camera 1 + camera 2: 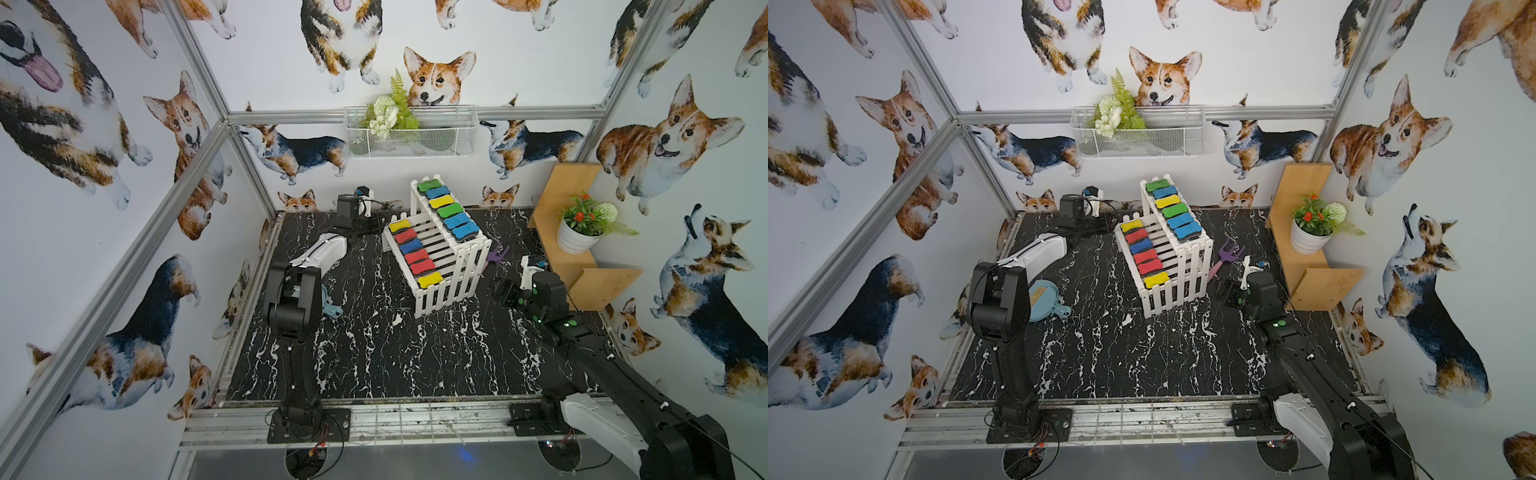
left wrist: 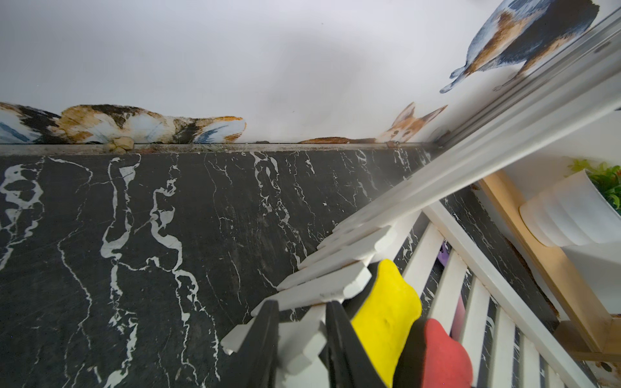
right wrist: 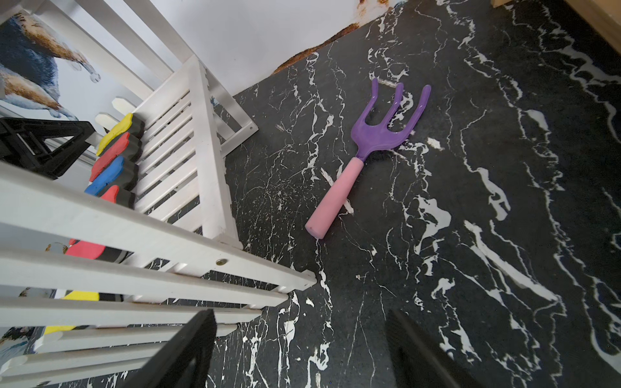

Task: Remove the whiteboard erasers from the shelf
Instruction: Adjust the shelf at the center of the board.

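The left fingers (image 2: pixel 265 339) stand close together at one end of the lower tier of the shelf (image 1: pixel 453 274), with a white picket tip between them. Whether they pinch it I cannot tell. A yellow eraser (image 2: pixel 383 312) sits just beside them, outside the pair. The right fingers (image 3: pixel 181 349) gape wide and empty beside the shelf, over the worktop (image 1: pixel 374 353), near a purple-and-pink fork (image 3: pixel 369 144). All twelve whiteboard erasers (image 1: pixel 415 253) lie on the shelf, six per tier.
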